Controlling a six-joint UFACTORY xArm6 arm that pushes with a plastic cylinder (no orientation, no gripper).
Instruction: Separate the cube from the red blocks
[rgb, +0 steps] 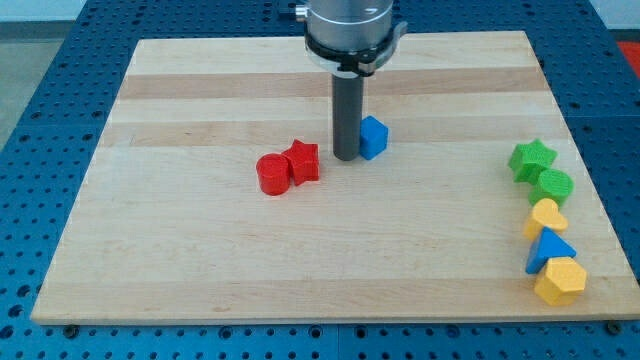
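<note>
Two red blocks (287, 167) sit at our tip's (346, 157) eight o'clock, the blue cube (373, 137) touching at two; we carry no hand, wedged between to part them.

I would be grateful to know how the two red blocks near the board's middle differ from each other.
The red cylinder-shaped block has a round outline, while the red star-shaped block has pointed edges. The cylinder lies further toward the view's left and bottom; the star lies nearer my tip and the blue cube. Both are the same red, similar in size, and sit touching on the wooden board.
</note>
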